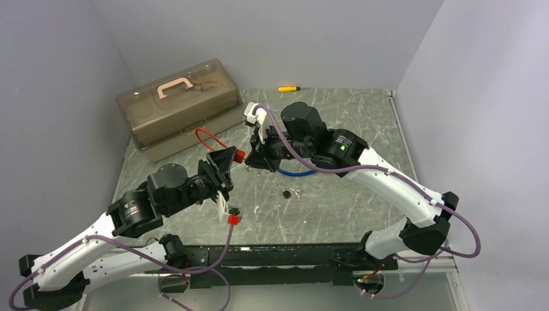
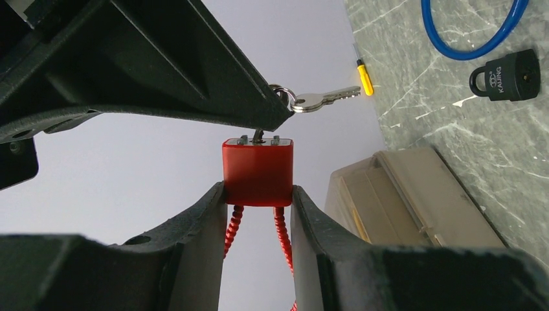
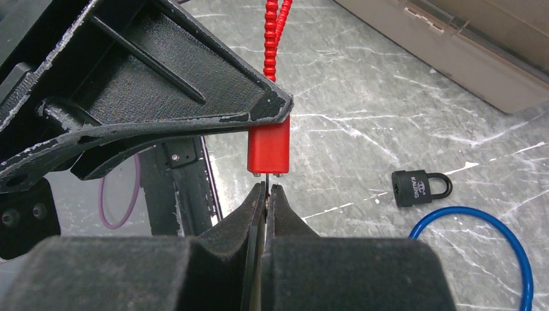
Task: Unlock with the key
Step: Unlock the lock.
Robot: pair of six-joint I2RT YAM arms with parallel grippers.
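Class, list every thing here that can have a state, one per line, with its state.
Red padlock: clamped in the left gripper, keyhole occupied.
Key: in the keyhole, pinched by the shut right gripper.
Black padlock: lying on the table, shackle closed.
Toolbox: lid down.

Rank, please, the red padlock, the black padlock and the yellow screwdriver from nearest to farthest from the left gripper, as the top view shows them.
1. red padlock: clamped in the left gripper, above the table.
2. black padlock: lying on the table, off to the right, nearer the bases.
3. yellow screwdriver: at the far edge, by the back wall.
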